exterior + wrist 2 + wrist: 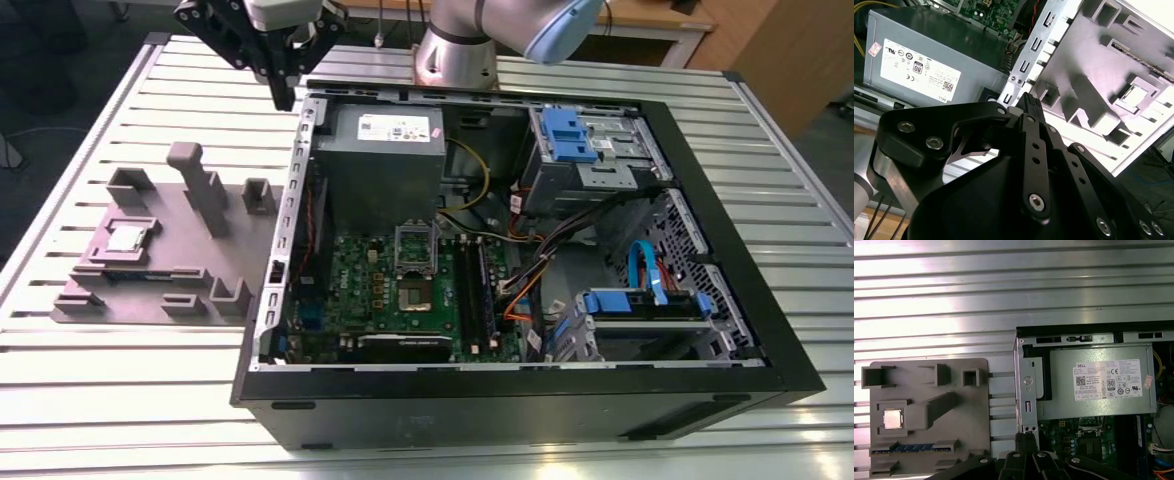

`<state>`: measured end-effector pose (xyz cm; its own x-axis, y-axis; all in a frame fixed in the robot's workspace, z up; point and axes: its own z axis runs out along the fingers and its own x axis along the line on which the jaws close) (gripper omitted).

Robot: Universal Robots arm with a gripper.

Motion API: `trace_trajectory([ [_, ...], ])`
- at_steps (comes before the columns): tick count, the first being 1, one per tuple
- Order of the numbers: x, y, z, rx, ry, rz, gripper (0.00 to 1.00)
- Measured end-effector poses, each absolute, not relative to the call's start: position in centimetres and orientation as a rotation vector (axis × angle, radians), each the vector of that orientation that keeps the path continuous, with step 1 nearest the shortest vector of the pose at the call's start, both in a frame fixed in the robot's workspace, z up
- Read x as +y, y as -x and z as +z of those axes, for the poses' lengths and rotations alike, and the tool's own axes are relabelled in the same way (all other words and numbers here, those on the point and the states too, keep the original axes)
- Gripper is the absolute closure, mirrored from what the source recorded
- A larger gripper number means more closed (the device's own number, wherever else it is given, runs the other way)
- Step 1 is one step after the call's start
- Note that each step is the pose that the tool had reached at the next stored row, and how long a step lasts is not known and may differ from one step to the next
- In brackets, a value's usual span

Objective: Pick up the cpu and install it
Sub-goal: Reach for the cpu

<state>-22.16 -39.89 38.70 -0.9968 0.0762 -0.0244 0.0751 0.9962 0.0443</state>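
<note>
**Cpu in Its Tray Recess, Empty Hand Parked Over the Case Corner**

The cpu (pixel 128 237) is seen lying flat, metal top upward, in a square recess of the grey holder tray (pixel 174 262). The tray rests on the ribbed bench (pixel 120 400), at the exterior view's left of the open computer case (pixel 534 378). A tall post (pixel 200 190) of the tray stands near the recess, with lower blocks around it.

The hand (pixel 283 97) is held above the far corner of the case, beside the power supply (pixel 380 150) and well apart from the cpu. Its fingers are brought together and nothing is carried between them.

The step in hand is judged to be the reach toward the cpu, with no part of the pick yet made. For that step to go well, the fingers would have to be spread wider than the chip before any descent. The hand is best centred over the recess and squared to the chip's edges, so that two opposite sides are met evenly. The post should be given room, since a finger could catch it on a slanted approach. A light, level grip on the rim is advised, so that the chip is not tipped or scraped against the recess walls.

On the green motherboard (pixel 360 285) the socket (pixel 414 298) appears to be uncovered, though this cannot be told with certainty.
</note>
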Motion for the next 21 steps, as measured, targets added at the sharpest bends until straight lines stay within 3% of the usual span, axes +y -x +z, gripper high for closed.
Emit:
trace_trajectory([
  [21,-39.9,23.8,38.7,3.112,-0.118,0.068,0.9],
])
